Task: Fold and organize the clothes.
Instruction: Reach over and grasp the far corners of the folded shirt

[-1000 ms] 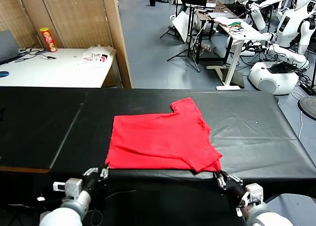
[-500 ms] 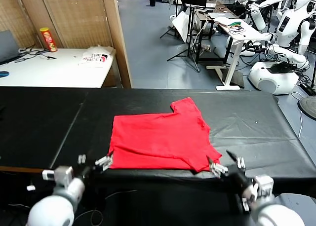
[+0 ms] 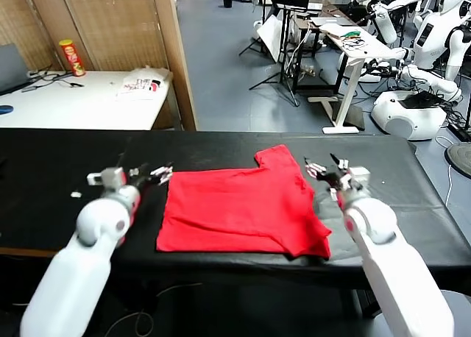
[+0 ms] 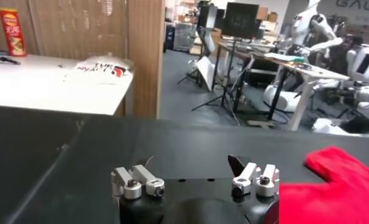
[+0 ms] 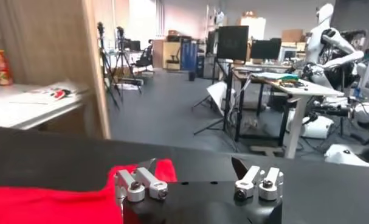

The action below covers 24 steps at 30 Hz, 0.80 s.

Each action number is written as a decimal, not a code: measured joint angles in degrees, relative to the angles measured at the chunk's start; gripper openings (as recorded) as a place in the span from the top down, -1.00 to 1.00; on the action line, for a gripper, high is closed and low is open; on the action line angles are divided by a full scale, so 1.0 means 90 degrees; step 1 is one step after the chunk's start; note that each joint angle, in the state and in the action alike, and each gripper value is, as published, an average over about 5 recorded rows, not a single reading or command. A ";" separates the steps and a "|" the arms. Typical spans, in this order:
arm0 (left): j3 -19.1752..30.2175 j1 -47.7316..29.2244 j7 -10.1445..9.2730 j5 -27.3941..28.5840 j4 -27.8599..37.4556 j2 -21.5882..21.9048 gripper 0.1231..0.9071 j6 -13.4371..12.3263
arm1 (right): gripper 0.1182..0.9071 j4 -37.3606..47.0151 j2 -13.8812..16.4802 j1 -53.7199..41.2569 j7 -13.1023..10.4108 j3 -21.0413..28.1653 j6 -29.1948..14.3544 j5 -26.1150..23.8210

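The clothes are one bright red T-shirt [image 3: 239, 208], lying folded and flat on the black table [image 3: 66, 182], with one sleeve pointing toward the far edge. My left gripper [image 3: 151, 173] hovers open just beyond the shirt's far left corner, nothing between its fingers. On the other side my right gripper [image 3: 324, 166] hangs open above the table beside the sleeve, also empty. In the left wrist view the red sleeve [image 4: 339, 182] lies to the right of the open left gripper [image 4: 193, 167]. The right wrist view shows the shirt [image 5: 62, 198] beside the open right gripper [image 5: 193, 164].
A white side table [image 3: 81, 101] with a red can [image 3: 71, 58] stands behind the black table at the left, next to a wooden partition [image 3: 176, 57]. Desks, stands and other robots [image 3: 434, 50] fill the floor behind at the right.
Both arms have swung up from the near table edge to the far side of the shirt. Both grippers have opened wider. The shirt lies as before.
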<state>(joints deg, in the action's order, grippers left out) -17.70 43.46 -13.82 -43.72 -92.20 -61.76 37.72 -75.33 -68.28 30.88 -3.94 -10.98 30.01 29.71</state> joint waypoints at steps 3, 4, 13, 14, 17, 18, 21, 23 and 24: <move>0.0200 -0.0265 0.0102 0.0025 0.0527 -0.0088 -0.72 0.0196 | -0.72 0.0579 -0.0211 -0.0359 0.0079 0.0134 0.0141 -0.0112; 0.0241 -0.0319 0.0124 0.0036 0.0662 -0.0115 -0.72 0.0239 | -0.72 0.0741 -0.0283 -0.0456 0.0075 0.0157 0.0220 -0.0148; 0.0376 -0.0570 0.0337 0.0131 0.1358 -0.0215 -0.72 0.0171 | -0.72 0.1768 -0.0817 -0.0925 0.0060 0.0118 0.0436 -0.0512; 0.0381 -0.0592 0.0349 0.0135 0.1405 -0.0225 -0.72 0.0154 | -0.72 0.1855 -0.0852 -0.0941 0.0083 0.0109 0.0409 -0.0558; 0.0387 -0.0633 0.0368 0.0097 0.1495 -0.0253 -0.72 0.0137 | -0.72 0.2053 -0.0930 -0.0961 0.0117 0.0086 0.0364 -0.0588; 0.0390 -0.0638 0.0382 0.0080 0.1508 -0.0257 -0.72 0.0136 | -0.72 0.2100 -0.0952 -0.0964 0.0116 0.0071 0.0368 -0.0550; 0.0404 -0.0640 0.0438 0.0069 0.1522 -0.0266 -0.68 0.0125 | -0.72 0.2199 -0.1020 -0.0969 0.0109 0.0005 0.0396 -0.0404; 0.0414 -0.0642 0.0474 0.0077 0.1535 -0.0279 -0.52 0.0109 | -0.63 0.2240 -0.1064 -0.0967 0.0113 -0.0046 0.0397 -0.0363; 0.0419 -0.0642 0.0499 0.0084 0.1541 -0.0287 -0.41 0.0098 | -0.53 0.2252 -0.1082 -0.0960 0.0119 -0.0069 0.0386 -0.0365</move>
<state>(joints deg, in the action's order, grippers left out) -13.93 37.67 -9.32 -42.96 -78.33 -64.34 38.60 -55.06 -78.02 22.25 -2.87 -11.61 33.49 26.43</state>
